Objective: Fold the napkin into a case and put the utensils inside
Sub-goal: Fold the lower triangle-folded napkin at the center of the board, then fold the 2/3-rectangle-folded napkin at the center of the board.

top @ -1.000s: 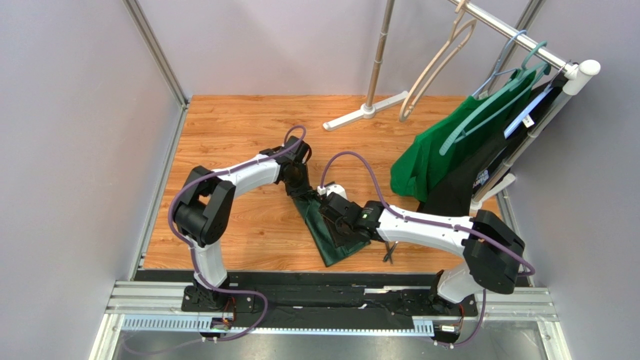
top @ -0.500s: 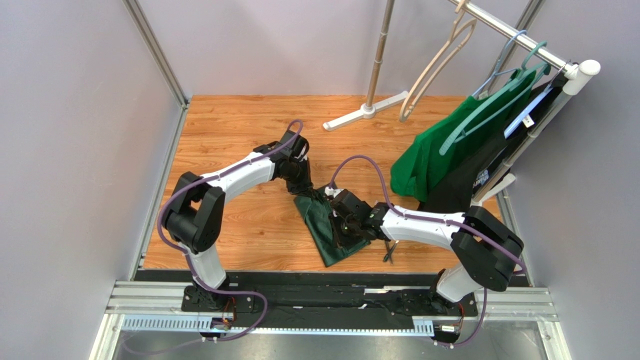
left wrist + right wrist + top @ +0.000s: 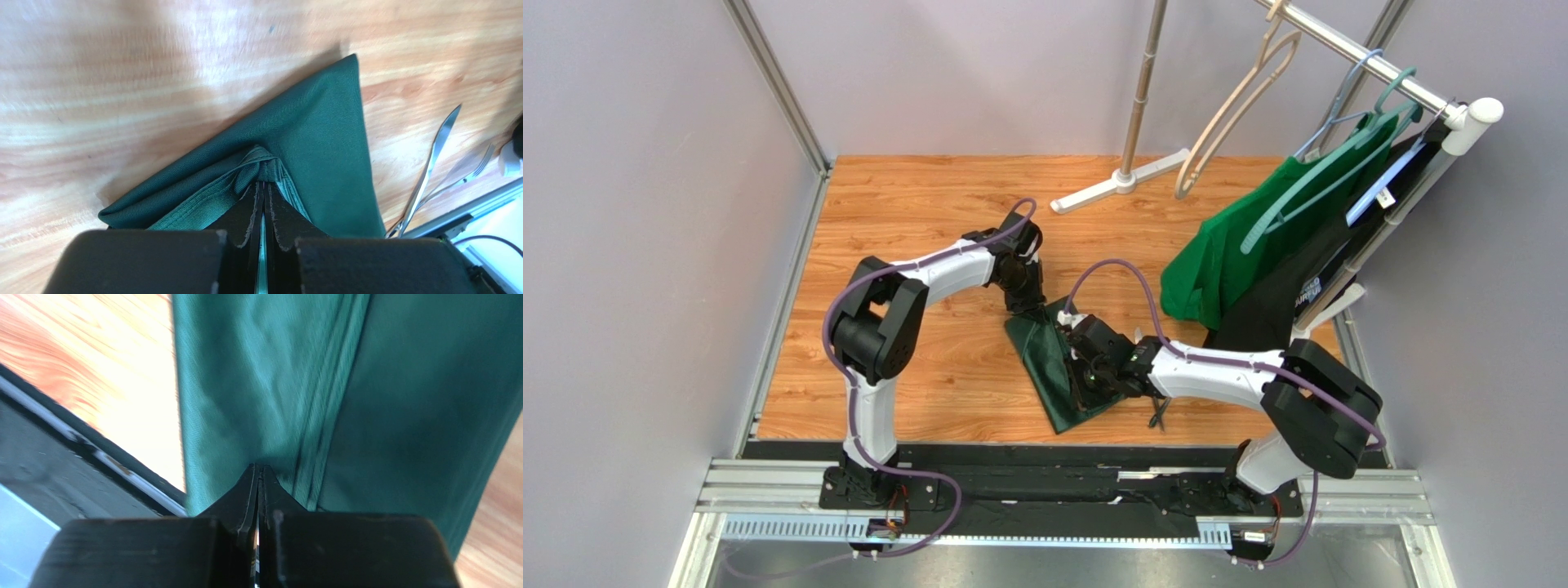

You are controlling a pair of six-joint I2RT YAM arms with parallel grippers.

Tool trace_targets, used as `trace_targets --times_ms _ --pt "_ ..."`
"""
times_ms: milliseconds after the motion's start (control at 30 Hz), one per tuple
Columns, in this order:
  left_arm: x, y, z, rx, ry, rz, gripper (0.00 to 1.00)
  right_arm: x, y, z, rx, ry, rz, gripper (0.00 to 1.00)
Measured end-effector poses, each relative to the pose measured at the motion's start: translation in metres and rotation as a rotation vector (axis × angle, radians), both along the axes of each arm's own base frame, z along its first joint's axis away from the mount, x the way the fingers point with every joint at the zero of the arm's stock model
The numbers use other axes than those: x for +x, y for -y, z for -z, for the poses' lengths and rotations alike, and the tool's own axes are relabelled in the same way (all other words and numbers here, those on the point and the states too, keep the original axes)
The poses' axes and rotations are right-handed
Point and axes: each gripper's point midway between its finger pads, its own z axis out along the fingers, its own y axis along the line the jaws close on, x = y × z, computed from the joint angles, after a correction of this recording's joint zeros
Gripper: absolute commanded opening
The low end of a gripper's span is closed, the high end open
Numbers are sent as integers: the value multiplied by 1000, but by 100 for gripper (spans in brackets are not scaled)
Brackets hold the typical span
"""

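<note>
Lab: grey panels [image 3: 646,245], aluminium frame [image 3: 768,493]

The overhead view is lit evenly and brightly, with soft shadows. In the left wrist view the desk [image 3: 184,43] is washed by glare and blurred along the top; the napkin [image 3: 313,147] is rendered sharp. In the right wrist view the desk is overexposed at the left.

Wood-grain table [image 3: 891,221], folded green napkin [image 3: 1044,368] near front edge — silver utensils [image 3: 433,165] beside it, white stand foot [image 3: 1118,184] behind

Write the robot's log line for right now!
left claw: shut on napkin | right claw: shut on napkin | napkin: folded on table | utensils: beside napkin, not inside
</note>
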Motion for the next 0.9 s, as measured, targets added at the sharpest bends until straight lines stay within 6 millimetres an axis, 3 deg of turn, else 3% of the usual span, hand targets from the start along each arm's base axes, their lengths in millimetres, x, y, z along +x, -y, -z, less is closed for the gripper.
trace_targets --times_ms 300,467,533,667,700,767,800,900 --pt "19 2 7 9 31 4 6 -3 17 4 -39 15 23 0" --pt "18 -2 4 30 45 27 25 -1 22 4 -55 21 32 0" --pt "15 -3 -4 27 58 40 29 1 24 2 -59 21 37 2" --pt "0 -4 -50 -32 122 58 26 18 35 -9 -46 38 87 21" --pt "-5 -3 -65 -60 145 67 23 23 38 -13 -41 45 101 41" --pt "-16 0 -88 -112 185 83 16 34 46 -25 -33 66 129 53" --pt "-23 2 -95 -135 195 91 14 42 50 -31 -25 82 140 60" --pt "-45 14 -90 -180 171 126 8 61 63 -45 8 115 182 67"
